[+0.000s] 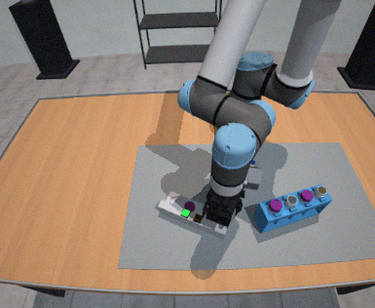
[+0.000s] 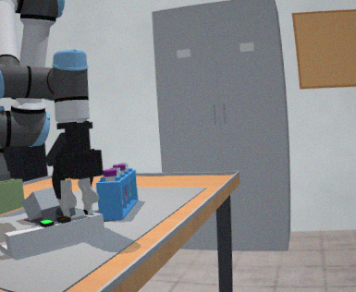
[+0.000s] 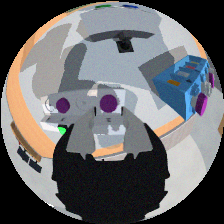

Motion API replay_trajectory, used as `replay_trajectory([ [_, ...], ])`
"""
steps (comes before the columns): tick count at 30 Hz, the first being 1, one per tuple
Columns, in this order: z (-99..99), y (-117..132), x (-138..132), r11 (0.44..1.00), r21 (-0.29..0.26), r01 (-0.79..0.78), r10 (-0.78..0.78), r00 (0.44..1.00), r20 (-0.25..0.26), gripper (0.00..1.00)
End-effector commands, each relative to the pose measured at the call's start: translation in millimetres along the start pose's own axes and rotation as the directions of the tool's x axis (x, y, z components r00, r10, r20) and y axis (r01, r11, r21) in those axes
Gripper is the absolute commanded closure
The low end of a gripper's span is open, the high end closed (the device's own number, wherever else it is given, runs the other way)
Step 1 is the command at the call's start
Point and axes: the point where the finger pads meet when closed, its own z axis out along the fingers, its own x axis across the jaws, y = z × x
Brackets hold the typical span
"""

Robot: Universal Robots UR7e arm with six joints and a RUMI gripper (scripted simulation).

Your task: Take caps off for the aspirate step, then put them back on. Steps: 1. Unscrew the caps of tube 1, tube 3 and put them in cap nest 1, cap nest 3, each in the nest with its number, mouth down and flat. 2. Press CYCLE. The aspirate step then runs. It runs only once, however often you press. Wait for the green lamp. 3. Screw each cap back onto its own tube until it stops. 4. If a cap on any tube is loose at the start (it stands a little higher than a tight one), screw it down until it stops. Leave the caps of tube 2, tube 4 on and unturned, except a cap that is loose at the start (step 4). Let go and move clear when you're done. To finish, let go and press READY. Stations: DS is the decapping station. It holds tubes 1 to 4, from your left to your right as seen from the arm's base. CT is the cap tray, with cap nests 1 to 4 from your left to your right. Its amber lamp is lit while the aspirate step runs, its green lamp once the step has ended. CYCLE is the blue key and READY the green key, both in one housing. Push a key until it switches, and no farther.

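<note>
The gripper [image 1: 221, 214] [image 2: 79, 212] [image 3: 108, 107] is partly open, fingers apart and gripping nothing, at cap 1 [image 3: 108, 103] in the tray [image 1: 165, 209] [image 2: 53, 240] [image 3: 80, 95]; cap 3 [image 1: 189, 207] [image 3: 62, 105] sits in nest 3; tubes 1 [image 1: 321, 191] and 3 [image 1: 291, 201] stand uncapped in the blue station [image 1: 262, 221] [image 2: 109, 200] [image 3: 172, 92]; the green lamp [image 1: 185, 212] [image 2: 46, 223] [image 3: 62, 130] is lit

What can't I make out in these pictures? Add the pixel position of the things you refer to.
- Small keys: top view, mostly behind the robot arm [image 1: 233, 146].
- Right-hand purple round cap [image 3: 108, 103]: top view, behind the black tool [image 1: 221, 221] [image 3: 108, 107].
- Cap nest numbers: wrist view, too small and blurred.
</note>
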Motion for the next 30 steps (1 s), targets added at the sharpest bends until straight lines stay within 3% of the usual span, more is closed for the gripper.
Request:
replay_trajectory([
  [1, 1.9, 0.0, 0.0, 1.0, -0.001, 0.0, 0.0, 1.0, 0.0, 0.71],
  [20, 8.0, -0.4, 0.0, 1.0, -0.001, 0.0, 0.0, 1.0, 0.0, 0.71],
  [21, 8.0, -0.4, 0.0, 1.0, -0.001, 0.0, 0.0, 1.0, 0.0, 1.0],
  [30, 8.0, -0.4, 0.0, 1.0, -0.001, 0.0, 0.0, 1.0, 0.0, 1.0],
])
